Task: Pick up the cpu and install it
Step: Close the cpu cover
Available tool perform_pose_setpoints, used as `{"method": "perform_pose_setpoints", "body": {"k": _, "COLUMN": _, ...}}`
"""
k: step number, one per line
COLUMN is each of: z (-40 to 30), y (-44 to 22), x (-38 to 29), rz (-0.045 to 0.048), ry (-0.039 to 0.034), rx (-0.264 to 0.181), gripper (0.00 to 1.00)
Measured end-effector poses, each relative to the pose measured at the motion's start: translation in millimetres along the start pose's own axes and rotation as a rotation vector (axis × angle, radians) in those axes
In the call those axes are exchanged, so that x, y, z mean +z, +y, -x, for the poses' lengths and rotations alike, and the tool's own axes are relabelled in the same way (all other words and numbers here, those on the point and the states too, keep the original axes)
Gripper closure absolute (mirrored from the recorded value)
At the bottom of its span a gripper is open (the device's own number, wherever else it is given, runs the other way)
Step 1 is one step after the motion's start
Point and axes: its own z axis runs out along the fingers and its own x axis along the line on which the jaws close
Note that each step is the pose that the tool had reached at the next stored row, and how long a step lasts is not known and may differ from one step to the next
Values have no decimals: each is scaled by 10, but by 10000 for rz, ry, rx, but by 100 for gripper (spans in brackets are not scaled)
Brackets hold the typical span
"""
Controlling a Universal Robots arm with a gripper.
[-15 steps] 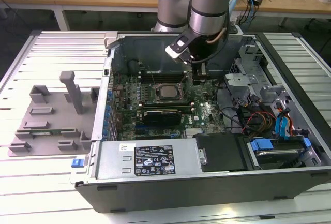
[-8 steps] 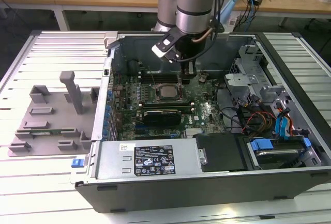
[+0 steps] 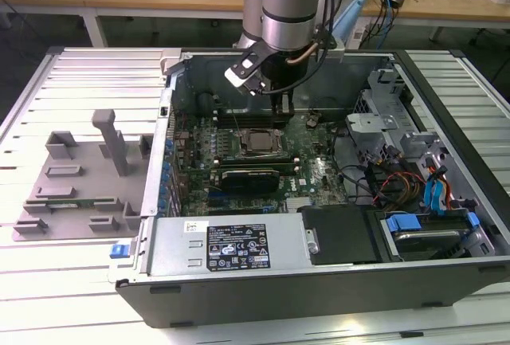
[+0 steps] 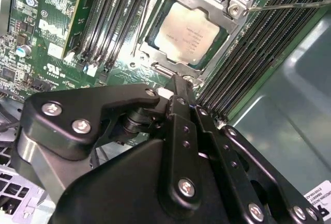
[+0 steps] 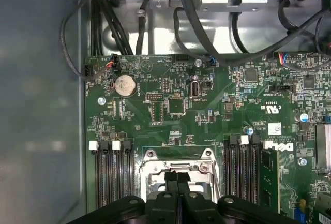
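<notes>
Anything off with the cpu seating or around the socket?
Nothing stands out. The cpu lies flat and square inside the socket frame, with its edges parallel to the frame and no corner lifted. The gripper is shut, holds nothing, and is off the cpu's top plate.

The cpu (image 4: 189,38) has a matt, silvery metal top, and the frame (image 4: 234,8) around it is dull grey metal. The motherboard (image 5: 170,115) is glossy green. The tool (image 4: 176,87) is matt black with shiny screw heads. The tray (image 3: 72,186) is matt grey plastic.
</notes>
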Motion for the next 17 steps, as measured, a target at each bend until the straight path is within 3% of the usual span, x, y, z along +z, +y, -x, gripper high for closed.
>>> {"method": "perform_pose_setpoints", "body": {"k": 3, "z": 2, "y": -91, "x": 4, "rz": 2, "ry": 2, "rx": -1, "gripper": 89}}
{"method": "perform_pose_setpoints", "body": {"k": 5, "z": 5, "y": -190, "x": 24, "rz": 0, "ry": 1, "rx": -26, "gripper": 89}}
{"method": "perform_pose_setpoints", "body": {"k": 6, "z": 5, "y": -203, "x": 40, "rz": 2, "ry": 6, "rx": -145, "gripper": 89}}
{"method": "perform_pose_setpoints", "body": {"k": 14, "z": 5, "y": -210, "x": 100, "rz": 21, "ry": 91, "rx": -2355, "gripper": 89}}
{"method": "perform_pose_setpoints", "body": {"k": 17, "z": 4, "y": -209, "x": 102, "rz": 21, "ry": 61, "rx": -2996, "gripper": 89}}
